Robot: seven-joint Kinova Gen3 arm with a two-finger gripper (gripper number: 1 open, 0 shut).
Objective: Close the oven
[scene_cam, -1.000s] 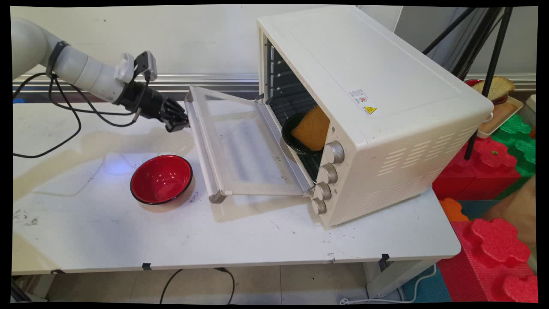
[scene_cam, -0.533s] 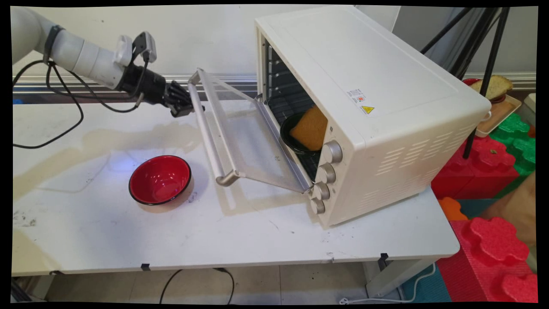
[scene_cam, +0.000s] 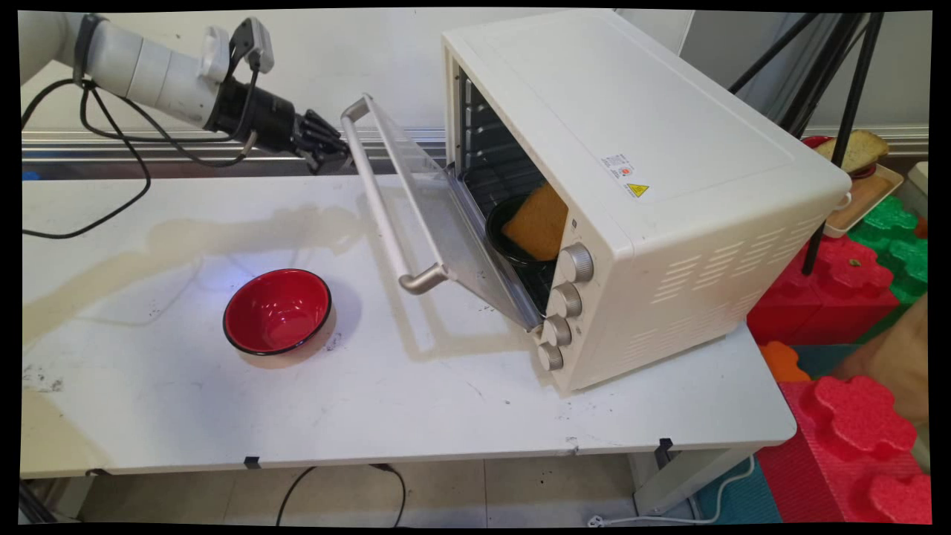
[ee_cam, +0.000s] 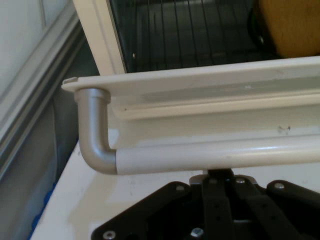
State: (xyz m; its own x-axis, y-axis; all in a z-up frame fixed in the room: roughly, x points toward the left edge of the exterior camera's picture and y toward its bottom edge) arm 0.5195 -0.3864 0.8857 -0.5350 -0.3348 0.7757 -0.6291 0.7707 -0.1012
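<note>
It looked like a robotics lab staged as a mock kitchen. A toaster oven (scene_cam: 639, 186) stood on a stained white tabletop (scene_cam: 416, 416), a black tripod (scene_cam: 839, 89) rose behind the oven, and red and green foam blocks (scene_cam: 854, 297) were stacked to its right.

Only markings seen: a small white label (scene_cam: 620, 166) w/ a red-orange mark and fine print, plus a yellow triangular warning sign (scene_cam: 640, 191) just beside it, both on the top panel of the white toaster oven (scene_cam: 669, 148) nr its front edge. Print on label too small to read; no brand, nos. or dial markings legible on the oven's knobs (scene_cam: 566, 301) in main view. Hand view: no text visible on door handle (ee_cam: 200, 157).
</note>
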